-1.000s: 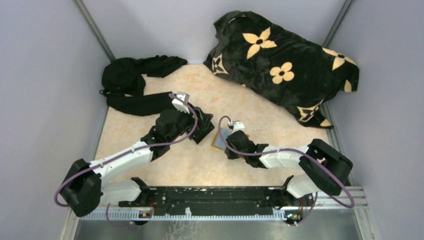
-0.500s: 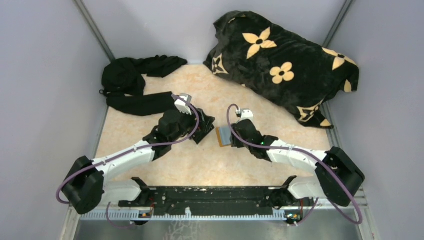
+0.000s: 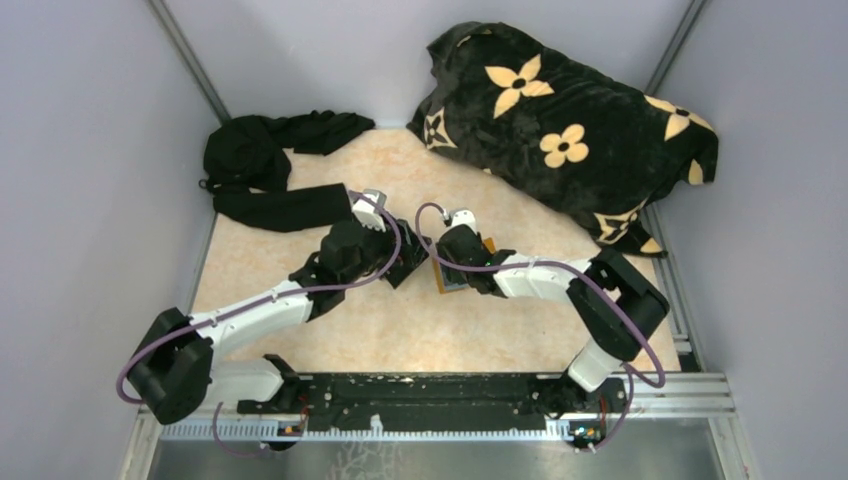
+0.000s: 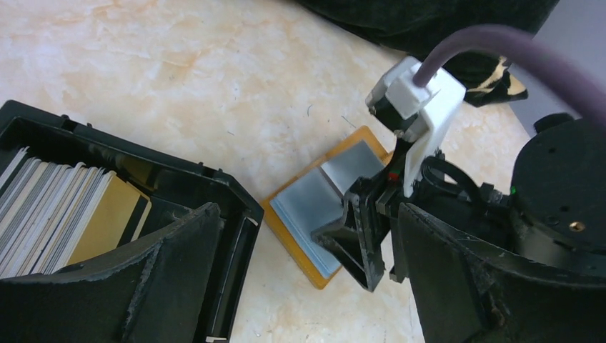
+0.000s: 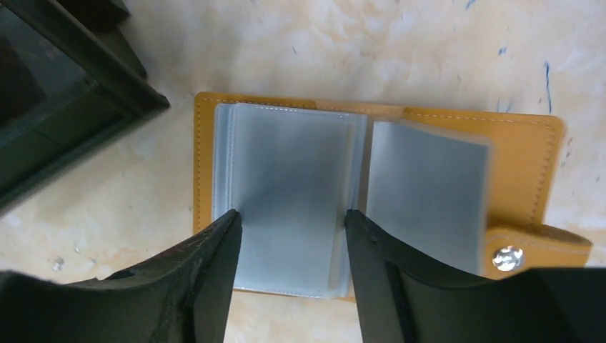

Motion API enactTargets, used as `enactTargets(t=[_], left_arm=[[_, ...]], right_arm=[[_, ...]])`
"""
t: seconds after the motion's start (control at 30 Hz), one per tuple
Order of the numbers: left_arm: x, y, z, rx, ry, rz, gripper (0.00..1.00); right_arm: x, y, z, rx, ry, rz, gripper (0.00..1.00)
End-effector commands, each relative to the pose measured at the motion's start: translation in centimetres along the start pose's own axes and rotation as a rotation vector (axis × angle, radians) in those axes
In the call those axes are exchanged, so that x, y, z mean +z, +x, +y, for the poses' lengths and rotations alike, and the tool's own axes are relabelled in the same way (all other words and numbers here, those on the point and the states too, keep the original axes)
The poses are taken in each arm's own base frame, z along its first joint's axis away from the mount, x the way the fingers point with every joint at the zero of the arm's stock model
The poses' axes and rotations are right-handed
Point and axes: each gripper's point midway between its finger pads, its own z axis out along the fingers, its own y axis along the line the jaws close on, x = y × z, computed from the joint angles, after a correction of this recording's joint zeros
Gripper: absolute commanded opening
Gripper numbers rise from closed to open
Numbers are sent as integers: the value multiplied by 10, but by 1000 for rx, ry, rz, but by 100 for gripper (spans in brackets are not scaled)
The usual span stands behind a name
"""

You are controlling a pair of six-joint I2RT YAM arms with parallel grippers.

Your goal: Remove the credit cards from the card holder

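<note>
- The flowered blanket (image 3: 570, 130), black with cream blossoms, lies heaped at the far right corner of a marbled peach-beige table top (image 3: 400, 335).
- Well left of the blanket, a crumpled black cloth (image 3: 265, 175) lies by the left wall (image 3: 90, 150).
- A plain grey back wall (image 3: 330, 50) rises behind the blanket, and a right wall (image 3: 780, 220) stands just beside it.
- A metal strut (image 3: 672, 45) runs just right of the blanket; a second strut (image 3: 185, 55) stands far left of it.
- The light is soft and even, and the shadow under the blanket is faint.
</note>
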Motion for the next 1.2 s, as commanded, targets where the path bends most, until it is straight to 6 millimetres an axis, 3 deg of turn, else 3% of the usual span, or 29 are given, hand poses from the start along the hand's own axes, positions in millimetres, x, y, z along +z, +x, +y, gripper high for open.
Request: enactTargets(t=[0.0,0.17,0.3,0.5,0.6,0.77,1.0,1.17], left_arm=[[-6,6,-3,-14,23,4,99],[-19,7,0,-19,20,-2,99],[-29,8,5,-19,4,-14,99],[-30,7,5,-20,10,-20,99],[-28,9,3,-23,20,-11,99],[-26,20,-4,-41,62,33,99],[-17,38,-9,-44,85,87,99],[-5,54,-11,-39,86,147,99]], right_arm=[[7,-9,6,11,5,-15,49],[17,16,2,4,30,43,34],[22,25,4,4,24,72,1],[12,12,19,71,-47,36,0],[-9,-19,25,110,-99,-56,0],[-34,-49,28,174,-171,-142,0],[-38,-57,23,267,-246,-158,0],[-30,-53,22,280,-270,-139,17]])
